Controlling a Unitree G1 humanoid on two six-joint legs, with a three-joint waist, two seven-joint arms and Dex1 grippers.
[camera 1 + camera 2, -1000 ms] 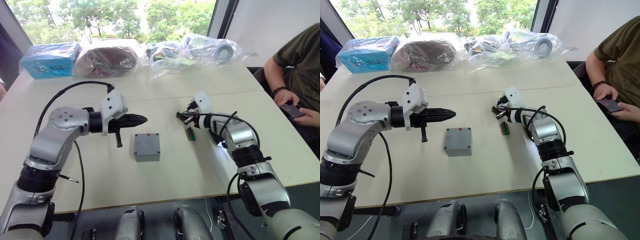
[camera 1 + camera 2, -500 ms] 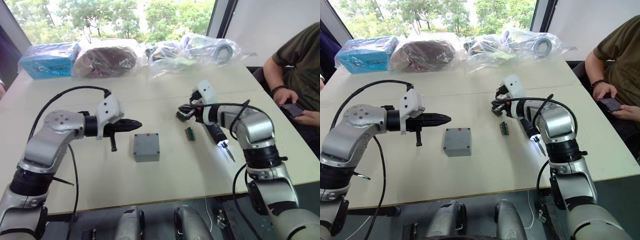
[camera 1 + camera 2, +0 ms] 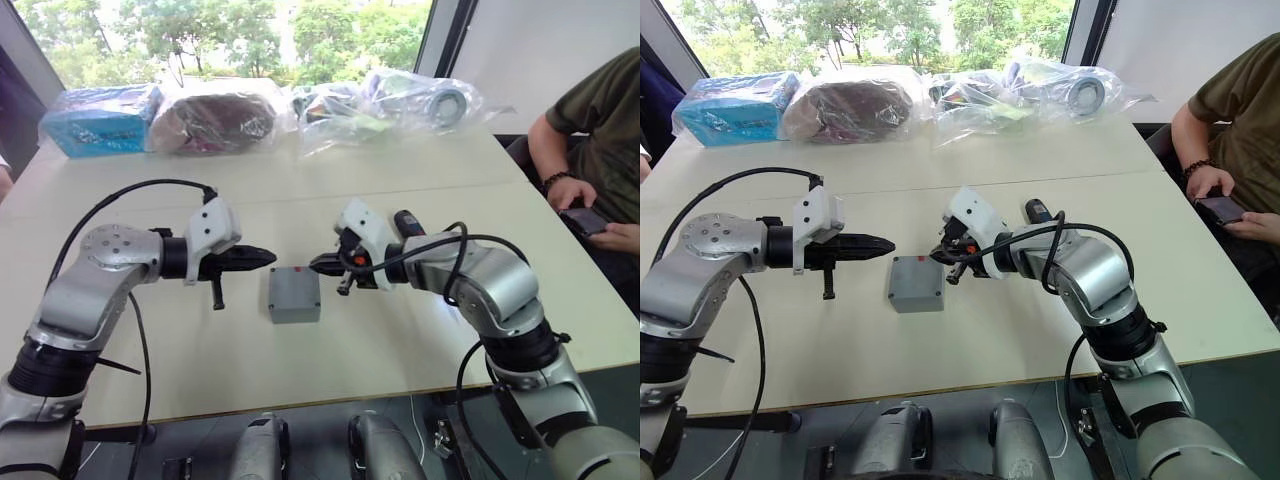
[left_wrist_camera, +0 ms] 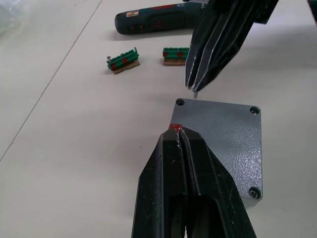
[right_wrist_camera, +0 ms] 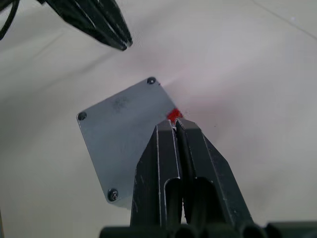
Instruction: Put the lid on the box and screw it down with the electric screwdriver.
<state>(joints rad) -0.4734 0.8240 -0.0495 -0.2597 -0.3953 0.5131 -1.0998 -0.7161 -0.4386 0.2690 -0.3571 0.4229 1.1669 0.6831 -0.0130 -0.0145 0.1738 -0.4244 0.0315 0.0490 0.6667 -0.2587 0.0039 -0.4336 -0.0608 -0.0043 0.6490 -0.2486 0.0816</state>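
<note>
Both grippers have their fingers pressed together, the left holding nothing, the right a small screw, tips aimed at each other across the box [image 3: 294, 293]. The left gripper [image 3: 268, 257] hovers just left of it, the right gripper [image 3: 318, 264] over its far-right corner. The lid [image 4: 223, 136] already sits on the box, while the screwdriver [image 4: 157, 20] lies on the table to the right, behind the right gripper, which I judge the nearer one.
</note>
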